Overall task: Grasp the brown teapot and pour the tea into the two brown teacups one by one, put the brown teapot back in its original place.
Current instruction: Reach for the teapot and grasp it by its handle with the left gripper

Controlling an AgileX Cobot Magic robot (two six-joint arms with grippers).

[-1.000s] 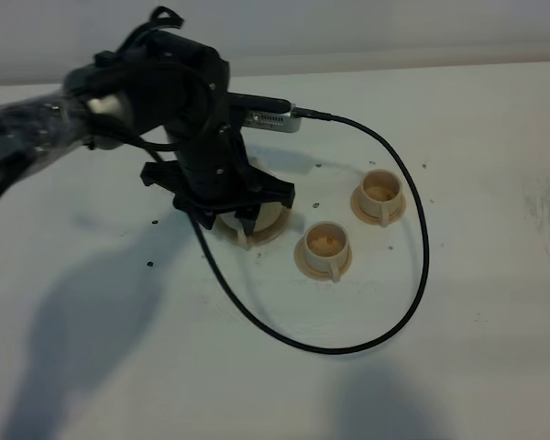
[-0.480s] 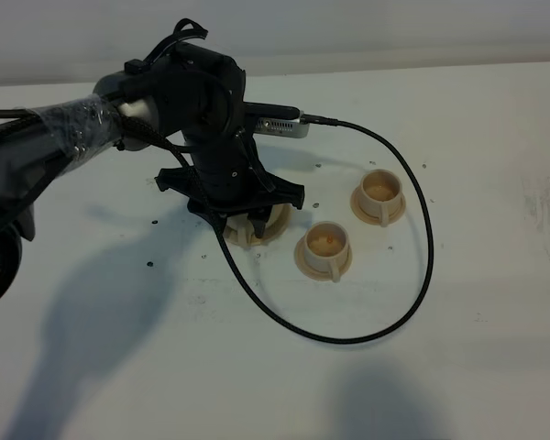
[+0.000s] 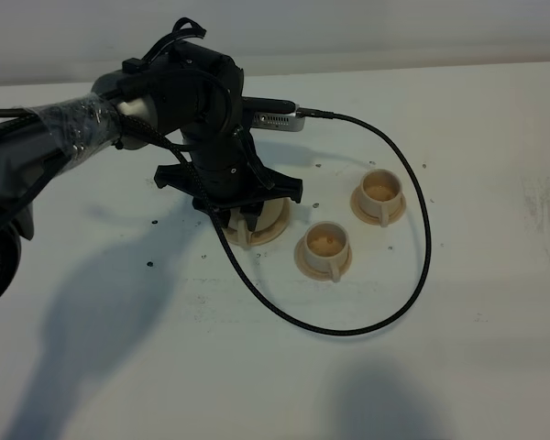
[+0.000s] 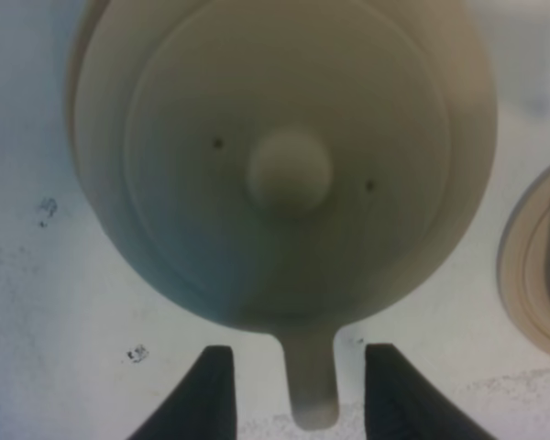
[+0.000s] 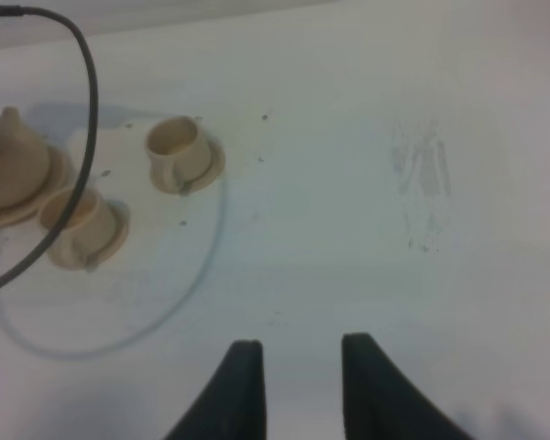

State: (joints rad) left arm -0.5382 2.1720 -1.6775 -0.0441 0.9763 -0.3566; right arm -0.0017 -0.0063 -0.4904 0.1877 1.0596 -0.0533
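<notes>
The brown teapot [image 4: 289, 174] sits on its wide saucer, the original place [image 3: 273, 227]. In the high view the left arm hides most of the pot. My left gripper [image 4: 300, 367] hangs over it and is open. Its two dark fingertips [image 4: 213, 394] stand either side of the loop handle [image 4: 310, 390], with a small gap on each side. The two brown teacups [image 3: 325, 246] [image 3: 378, 194] stand on their saucers to the right of the pot. My right gripper [image 5: 298, 367] hovers over bare table far from them, its fingers slightly apart with nothing between.
A black cable [image 3: 412, 275] runs from a silver device [image 3: 275, 120] behind the pot and loops around both cups on the white table. The near cup's saucer [image 4: 532, 266] lies close beside the teapot.
The left arm has shifted slightly right and settled over the teapot, covering more of it. The cable loop moved with it. Cups and right gripper are unchanged.
</notes>
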